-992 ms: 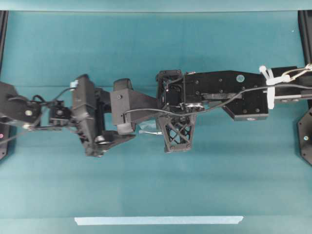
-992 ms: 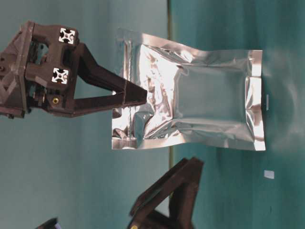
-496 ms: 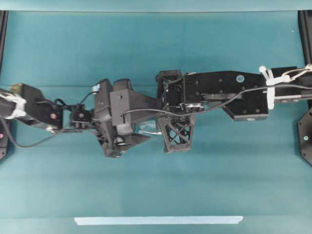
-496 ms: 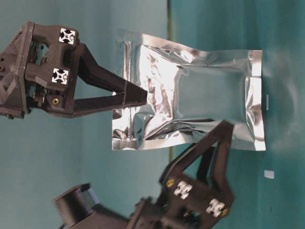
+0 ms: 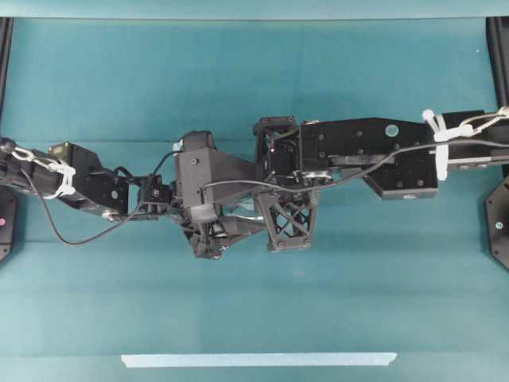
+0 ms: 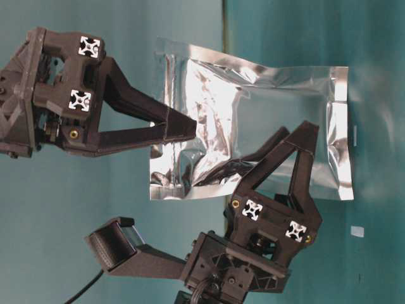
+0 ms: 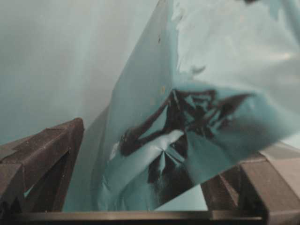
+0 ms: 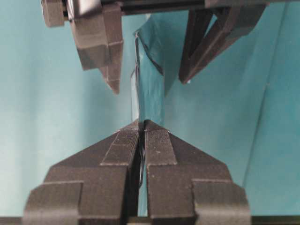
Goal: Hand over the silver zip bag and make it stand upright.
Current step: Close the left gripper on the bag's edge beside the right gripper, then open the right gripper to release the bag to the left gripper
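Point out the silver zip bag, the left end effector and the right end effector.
silver zip bag (image 6: 278, 120): table-level view, on its reflective centre panel.
left end effector (image 8: 147, 61): right wrist view, midway between its open fingertips, astride the bag.
right end effector (image 8: 142, 126): right wrist view, where its tips pinch the bag's edge.

You'll find no readable text, label, brand or number anywhere in these views. The silver zip bag (image 6: 253, 126) carries no print you can make out, and the pale tape strip (image 5: 258, 360) below it in the overhead view is blank too.
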Robot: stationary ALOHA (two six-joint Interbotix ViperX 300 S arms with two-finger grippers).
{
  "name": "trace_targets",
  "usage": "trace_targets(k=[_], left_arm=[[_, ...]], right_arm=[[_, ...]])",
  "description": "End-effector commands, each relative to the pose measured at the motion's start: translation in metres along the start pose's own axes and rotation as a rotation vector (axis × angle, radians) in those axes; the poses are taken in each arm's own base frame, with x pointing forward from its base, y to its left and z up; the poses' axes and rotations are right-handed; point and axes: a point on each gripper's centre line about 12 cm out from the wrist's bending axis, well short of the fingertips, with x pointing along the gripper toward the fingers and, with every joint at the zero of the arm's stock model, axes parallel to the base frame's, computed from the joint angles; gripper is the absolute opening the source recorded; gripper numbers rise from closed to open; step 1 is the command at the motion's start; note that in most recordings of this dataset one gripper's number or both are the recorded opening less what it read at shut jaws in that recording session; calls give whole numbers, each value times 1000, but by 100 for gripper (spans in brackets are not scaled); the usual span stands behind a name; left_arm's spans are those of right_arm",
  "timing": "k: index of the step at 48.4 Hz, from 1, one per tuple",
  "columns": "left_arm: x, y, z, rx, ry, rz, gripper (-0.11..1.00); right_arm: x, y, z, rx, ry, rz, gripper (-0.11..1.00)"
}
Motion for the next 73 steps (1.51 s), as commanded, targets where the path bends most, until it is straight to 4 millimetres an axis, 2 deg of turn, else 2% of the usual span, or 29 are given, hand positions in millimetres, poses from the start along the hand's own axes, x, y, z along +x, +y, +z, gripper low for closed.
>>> trace_targets(k=[1, 5, 9, 11, 53, 58, 69, 71, 73], left_arm=[[2, -1, 4, 3, -13, -4, 86], [3, -1, 2, 14, -9, -2, 69], [5, 0, 2, 29, -10, -3, 46], [6, 0, 1, 41, -6, -2, 39], [5, -3, -4, 83, 37, -3, 35], [5, -3, -4, 84, 38, -2, 35], [5, -4, -11, 128, 96, 4, 32], [4, -4, -11, 139, 101, 4, 31], [4, -4, -12, 148, 107, 5, 30]], right_arm=[[-6, 1, 2, 9, -20, 0, 1], [-5, 1, 2, 9, -19, 0, 1], [-4, 1, 2, 9, -16, 0, 1], [-3, 1, 2, 10, -14, 1, 1], [1, 5, -5, 8, -10, 17, 3], [1, 7, -5, 27, -10, 35, 15], [1, 8, -4, 74, -22, 43, 78], [2, 8, -4, 82, -28, 42, 86], [2, 8, -4, 89, -35, 42, 89]])
